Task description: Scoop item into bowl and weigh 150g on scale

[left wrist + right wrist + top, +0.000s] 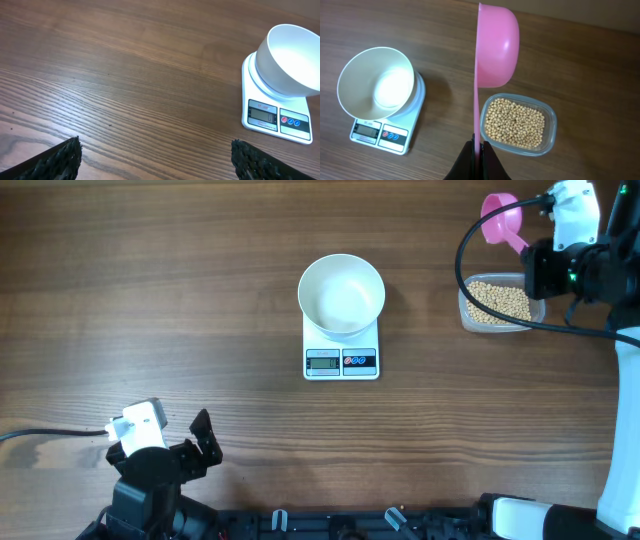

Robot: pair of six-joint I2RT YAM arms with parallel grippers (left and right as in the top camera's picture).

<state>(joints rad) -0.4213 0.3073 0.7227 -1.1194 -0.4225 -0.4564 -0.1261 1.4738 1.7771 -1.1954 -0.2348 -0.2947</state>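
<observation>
Two sets of jaws to report. My right gripper (479, 150) is clenched on the thin handle of the pink scoop (497, 47). The scoop stands on edge straight ahead of the jaws, and its cup looks empty from overhead. Just right of the handle sits the clear container (549, 142), holding the beans (514, 122) in a level layer. Off to the left of these jaws the white bowl (375, 82) rests empty on the scale (395, 137).

My left gripper (156, 157) is released, its fingers (60, 160) spread wide, holding and touching nothing. The bowl and scale lie ahead and to its right, well apart.

The scale's display and the small print above it are too small for me to read.

Bare wooden table (125, 75) runs between the left jaws and the scale, and a table edge shows beyond the scoop's cup in the right wrist view
</observation>
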